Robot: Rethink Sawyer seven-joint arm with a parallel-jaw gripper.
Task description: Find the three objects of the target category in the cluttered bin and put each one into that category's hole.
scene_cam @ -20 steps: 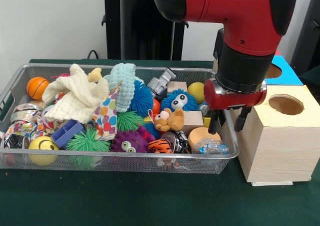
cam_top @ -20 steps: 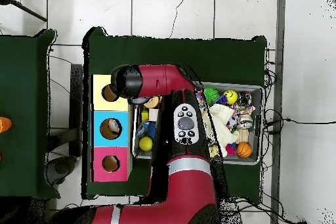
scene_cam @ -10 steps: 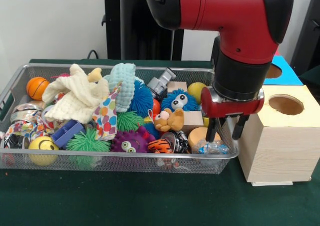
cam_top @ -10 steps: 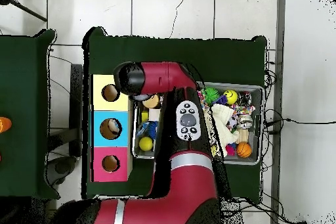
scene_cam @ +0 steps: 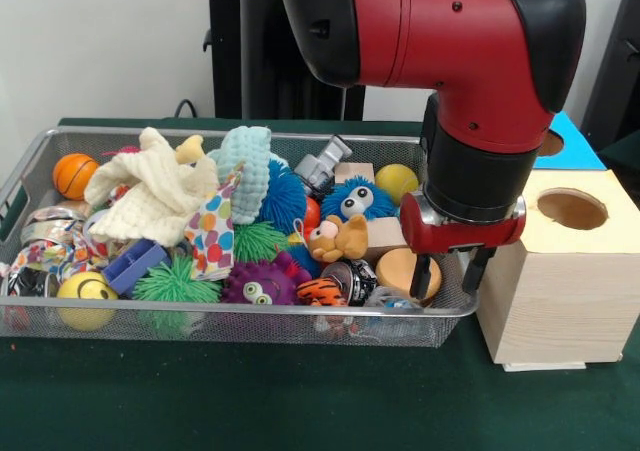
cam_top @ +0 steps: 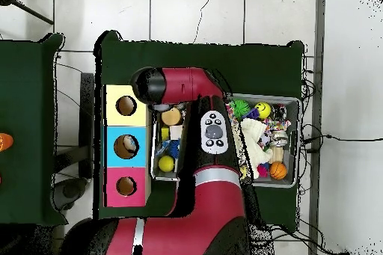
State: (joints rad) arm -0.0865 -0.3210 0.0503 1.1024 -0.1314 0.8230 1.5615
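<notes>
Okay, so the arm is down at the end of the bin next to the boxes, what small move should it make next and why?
Probably ease straight down and close. The open tool hangs low inside the wire bin, one finger in front of the round tan block, and holds nothing yet.

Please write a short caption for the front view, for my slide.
Sawyer gripper, fingers open, lowered at the end of a cluttered wire bin beside a wooden box.

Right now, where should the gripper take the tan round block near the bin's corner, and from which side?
Grip the tan round block across its curved rim, from straight above. It lies flat, face up, and the open gripper hangs beside it; the black-and-silver round item crowds one side.
</notes>
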